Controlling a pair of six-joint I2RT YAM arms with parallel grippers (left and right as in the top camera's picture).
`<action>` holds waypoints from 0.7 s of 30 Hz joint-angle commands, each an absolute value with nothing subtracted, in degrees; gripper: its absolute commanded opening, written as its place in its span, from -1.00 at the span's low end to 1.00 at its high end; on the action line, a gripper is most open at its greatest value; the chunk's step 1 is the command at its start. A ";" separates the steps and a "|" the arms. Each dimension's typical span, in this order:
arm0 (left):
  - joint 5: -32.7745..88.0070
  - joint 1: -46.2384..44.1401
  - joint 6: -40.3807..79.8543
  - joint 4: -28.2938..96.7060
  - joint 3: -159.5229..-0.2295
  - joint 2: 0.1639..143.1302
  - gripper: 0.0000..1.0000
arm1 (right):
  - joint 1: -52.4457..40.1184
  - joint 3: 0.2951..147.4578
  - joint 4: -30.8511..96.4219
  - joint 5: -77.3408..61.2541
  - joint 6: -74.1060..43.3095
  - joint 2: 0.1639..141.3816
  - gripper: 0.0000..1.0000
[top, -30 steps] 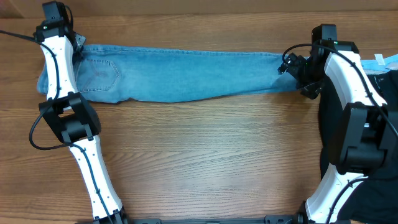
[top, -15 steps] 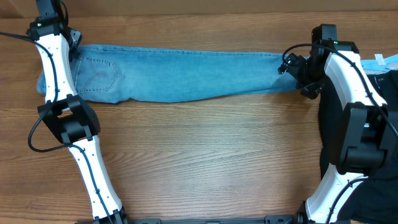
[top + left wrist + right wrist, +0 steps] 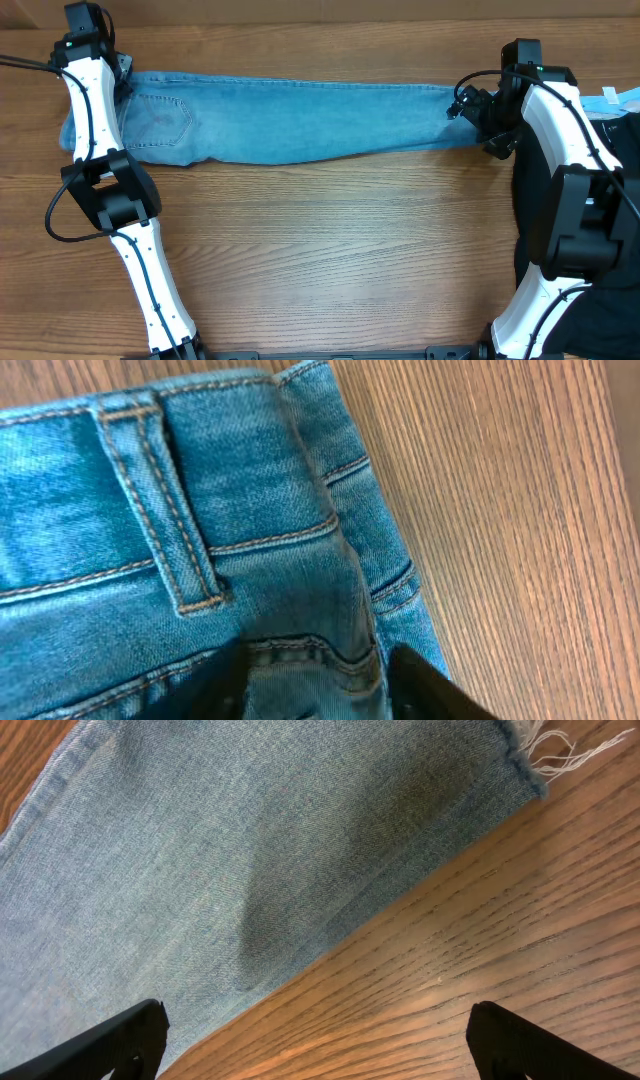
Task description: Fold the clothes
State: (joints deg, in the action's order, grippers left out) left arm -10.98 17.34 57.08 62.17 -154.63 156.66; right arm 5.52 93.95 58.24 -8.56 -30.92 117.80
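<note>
The light blue faded jeans (image 3: 300, 120) lie stretched left to right across the far part of the wooden table (image 3: 340, 250), waistband and back pocket at the left, frayed hem at the right. My left gripper (image 3: 120, 70) is at the waistband's far left corner. In the left wrist view its fingers (image 3: 320, 690) are opening around a bunched fold of waistband denim (image 3: 150, 510) beside a belt loop. My right gripper (image 3: 465, 103) hovers at the hem end. In the right wrist view its jaws (image 3: 315, 1040) are wide apart and empty, over bare wood at the leg's (image 3: 250, 840) edge.
A light blue item (image 3: 622, 97) lies at the right edge behind the right arm. Dark cloth (image 3: 610, 300) sits at the lower right. The table's far edge runs just behind the jeans.
My left arm rose slightly toward the far edge, then came back down to the waistband corner. The jeans and the right arm have not visibly moved.
</note>
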 commanded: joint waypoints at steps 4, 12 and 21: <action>-12.21 17.61 57.89 59.83 -150.91 156.27 -0.06 | 5.34 93.80 58.13 -7.94 -31.14 117.86 1.00; -4.16 17.72 54.83 55.07 -152.22 156.20 -0.92 | 5.34 93.80 58.13 -7.94 -31.14 117.86 1.00; -13.17 16.95 54.15 53.67 -155.06 156.27 -0.92 | 5.34 93.80 58.13 -7.94 -31.11 117.86 1.00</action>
State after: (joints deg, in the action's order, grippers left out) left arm -5.89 17.61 56.38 55.46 -157.10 156.66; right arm 5.52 93.95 58.28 -8.54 -31.05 117.80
